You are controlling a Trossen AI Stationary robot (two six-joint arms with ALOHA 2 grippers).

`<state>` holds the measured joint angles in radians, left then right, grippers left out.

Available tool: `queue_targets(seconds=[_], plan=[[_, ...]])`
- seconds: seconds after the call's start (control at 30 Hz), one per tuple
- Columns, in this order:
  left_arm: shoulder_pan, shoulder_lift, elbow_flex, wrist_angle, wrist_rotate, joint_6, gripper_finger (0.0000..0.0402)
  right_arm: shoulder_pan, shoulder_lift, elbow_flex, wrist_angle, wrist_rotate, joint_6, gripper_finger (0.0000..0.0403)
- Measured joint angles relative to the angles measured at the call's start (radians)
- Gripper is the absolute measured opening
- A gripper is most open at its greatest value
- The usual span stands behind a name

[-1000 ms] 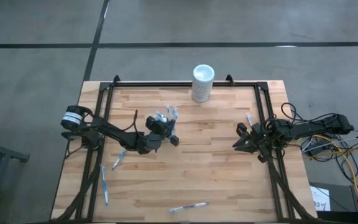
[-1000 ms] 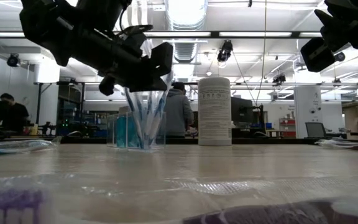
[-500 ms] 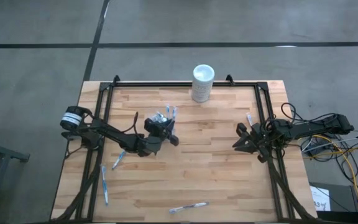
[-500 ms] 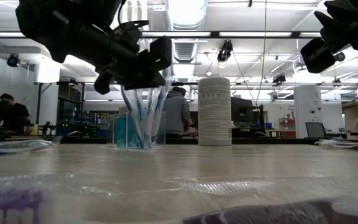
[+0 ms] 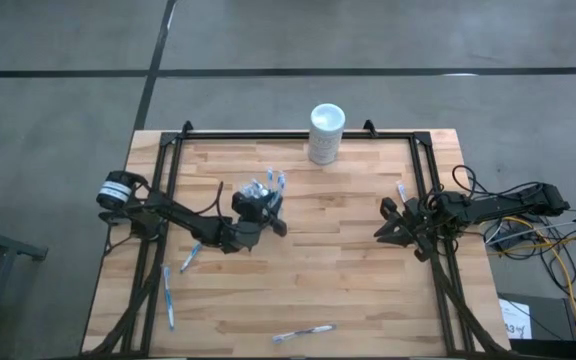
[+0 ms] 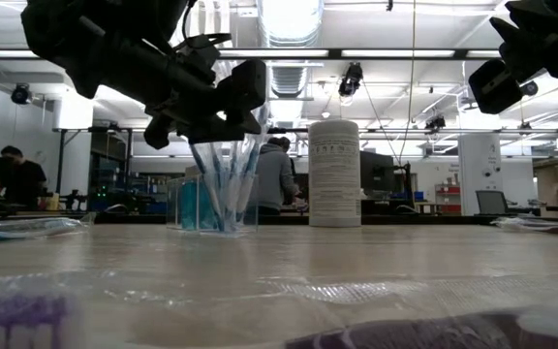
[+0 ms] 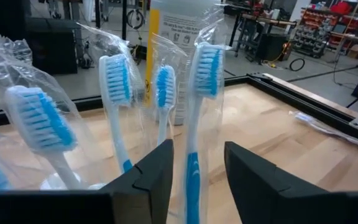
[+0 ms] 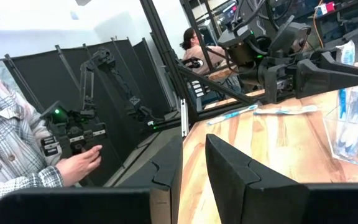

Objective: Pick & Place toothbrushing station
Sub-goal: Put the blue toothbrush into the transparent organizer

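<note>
We see the left gripper (image 7: 197,171) parted around a wrapped toothbrush (image 7: 201,93) standing in the clear cup (image 6: 223,201). The white cylinder (image 6: 334,173) bears print too small to read. The right gripper (image 8: 194,165) hangs slightly parted, empty.

My left arm (image 5: 183,218) is matte black, built of slim jointed links, with a white-and-black banded cylinder at its base (image 5: 118,188). My right arm (image 5: 488,208) is equally dark, trailing black cables alongside yellow and orange leads (image 5: 558,270). The left gripper's fingers (image 7: 160,180) are black, angular and stepped in profile; the right gripper's fingers (image 8: 229,168) match them.
</note>
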<state>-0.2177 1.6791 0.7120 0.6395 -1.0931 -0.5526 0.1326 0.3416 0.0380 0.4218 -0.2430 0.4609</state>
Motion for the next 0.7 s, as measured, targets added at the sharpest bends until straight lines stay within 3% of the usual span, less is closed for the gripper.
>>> queue_targets(seconds=[0.33,0.57,0.7], plan=[[-0.027,-0.044,0.005,0.004,-0.059,0.055,0.0151,0.0,0.0,0.0,0.0,0.0,0.0,0.0068],[-0.036,-0.136,0.005,0.002,-0.062,0.087,0.0151,0.0,0.0,0.0,0.0,0.0,0.0,0.0068],[-0.058,-0.206,0.005,0.004,-0.054,0.179,0.0151,0.0,0.0,0.0,0.0,0.0,0.0,0.0068]])
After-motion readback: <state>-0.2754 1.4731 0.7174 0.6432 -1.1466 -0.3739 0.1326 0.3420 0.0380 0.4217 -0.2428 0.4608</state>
